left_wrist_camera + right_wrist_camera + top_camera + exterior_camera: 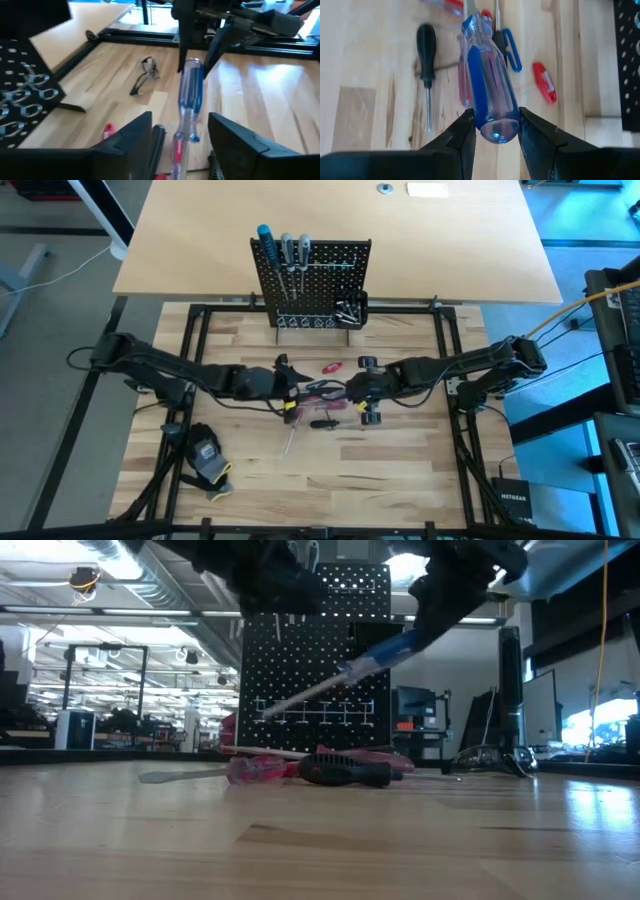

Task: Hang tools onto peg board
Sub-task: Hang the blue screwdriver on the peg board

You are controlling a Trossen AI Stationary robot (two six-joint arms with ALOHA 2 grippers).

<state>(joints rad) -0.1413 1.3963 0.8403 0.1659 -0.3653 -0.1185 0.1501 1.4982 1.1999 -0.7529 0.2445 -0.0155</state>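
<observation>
blue-handled screwdriver (487,75) hangs above the table (400,470) between both arms, butt end clenched in the right claw (495,131), shaft slanting down toward the left claw (177,145), whose fingers stand released either side of it. peg board (312,280) stands well beyond, across that long axis.
</observation>
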